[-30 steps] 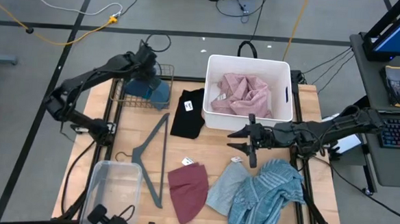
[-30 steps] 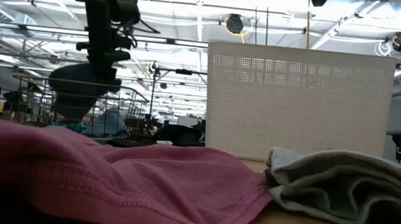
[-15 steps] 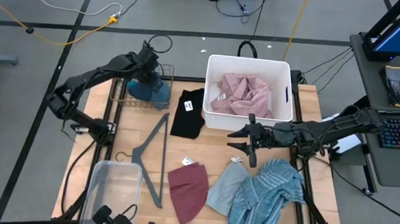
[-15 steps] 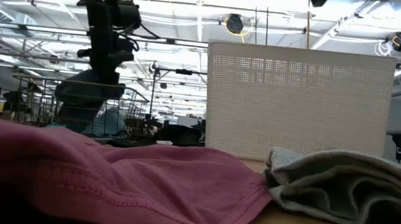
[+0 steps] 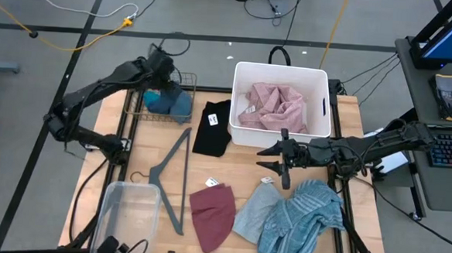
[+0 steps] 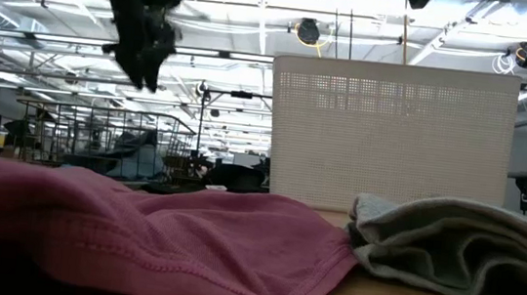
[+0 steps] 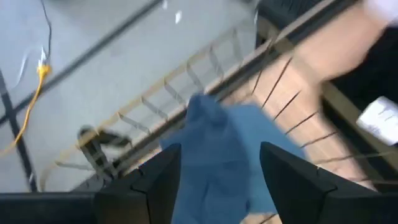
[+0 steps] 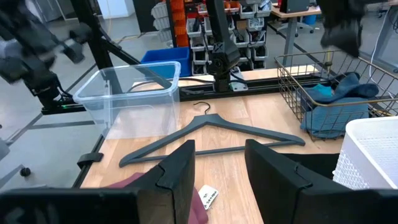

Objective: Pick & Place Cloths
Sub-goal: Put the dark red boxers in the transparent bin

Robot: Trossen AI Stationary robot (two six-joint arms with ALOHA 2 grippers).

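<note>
The left tool (image 5: 161, 63), fingers spread and empty, hangs above the wire basket (image 5: 183, 82) at far left, where the blue cloth (image 5: 167, 102) lies. The right tool (image 5: 280, 156), part open, waits mid-worktop.

The high view looks straight down on the whole table (image 5: 109, 147). The low view sits at tabletop level, close behind a maroon cloth (image 6: 137, 232), facing the white bin (image 6: 389, 136). The left wrist view, somewhat blurred, seems to look down into the wire basket (image 7: 205, 68). The right wrist view faces across the hanger (image 8: 211, 134) toward that same basket.
</note>
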